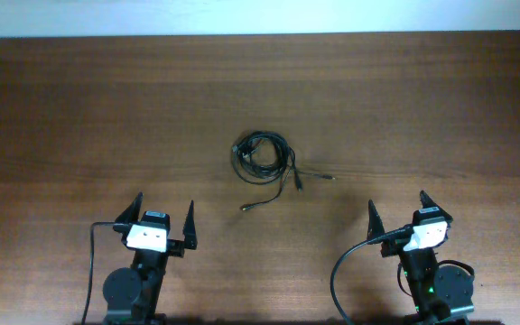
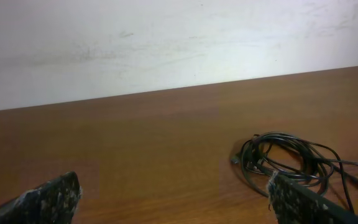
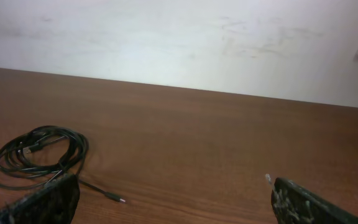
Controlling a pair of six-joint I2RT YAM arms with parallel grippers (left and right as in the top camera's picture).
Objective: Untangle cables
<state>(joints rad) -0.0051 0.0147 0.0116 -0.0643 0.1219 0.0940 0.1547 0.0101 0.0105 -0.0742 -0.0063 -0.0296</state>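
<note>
A wide brown wooden table [image 1: 79,108] is seen filling the overhead view, bounded along its far edge by a pale wall [image 1: 260,13]. At the near edge two arms are parked: the left arm [image 1: 143,271] at the near left and the right arm [image 1: 431,280] at the near right. A thick black lead [image 1: 337,271] is looped beside the right base. Both arms are pointed toward the far side.

The left gripper [image 1: 163,200] is held with its fingers [image 2: 48,202] spread wide. Nothing is caught between them, and only bare wood is shown in the gap. The same is seen of the right gripper [image 1: 397,199]: its fingers [image 3: 306,202] are splayed apart and nothing is pinched.

And there, near the middle of the table, the cables [image 1: 262,155] are found, wound into a small loose coil of thin black cord. The coil is lain well apart from both grippers, on the far side of the fingertips. From the left wrist it is seen low on the right, partly hidden by the right fingertip. From the right wrist it is seen low on the left, beyond the left fingertip.

Three loose tails are let out of the bundle. One is ended by the near plug [image 1: 245,208] on the coil's near side, and another is run out to the right plug [image 1: 332,177].
</note>
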